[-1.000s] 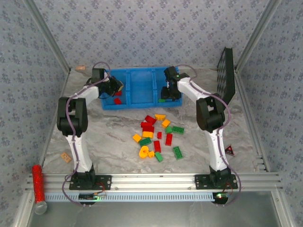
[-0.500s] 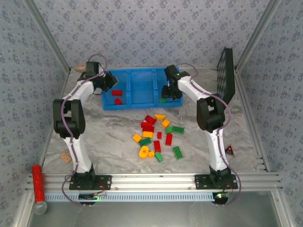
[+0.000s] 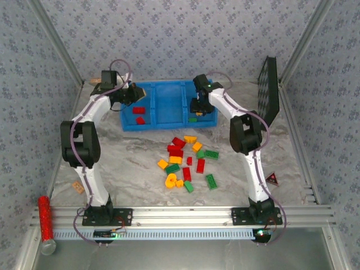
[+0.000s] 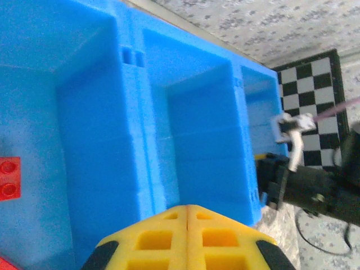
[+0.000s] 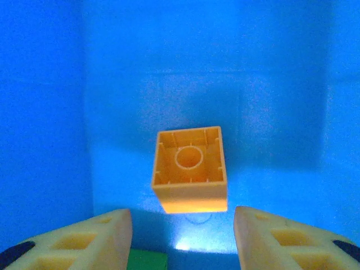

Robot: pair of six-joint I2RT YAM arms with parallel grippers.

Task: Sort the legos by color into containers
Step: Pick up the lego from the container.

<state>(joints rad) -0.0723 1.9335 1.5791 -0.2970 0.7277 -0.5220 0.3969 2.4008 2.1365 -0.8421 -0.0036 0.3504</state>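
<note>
The left gripper (image 4: 187, 222), fingers pressed together, is backing away from the containers' (image 3: 169, 125) left bin (image 3: 147, 100) with two red legos (image 3: 139, 110), while the spread right gripper (image 5: 180, 225) is hanging over the right bin's (image 5: 270, 84) orange lego (image 5: 190, 175).

A grey marbled tabletop (image 3: 135, 160) is lying inside an enclosure whose walls (image 3: 180, 39) are showing blue-grey floral wallpaper. A black panel (image 3: 269, 90) is standing on edge at the right rear, leaning against the right wall. A small red-and-black triangle (image 3: 273, 179) is resting on the tabletop near the right edge. A small tan block (image 3: 78, 187) is lying near the left edge, well apart from the triangle. A second tan piece (image 3: 94, 82) is sitting at the rear left corner, partly hidden. Aluminium rails (image 3: 180, 214) are running along the near edge. A red cylinder (image 3: 44, 216) with a grey end is lying across their left end.
</note>
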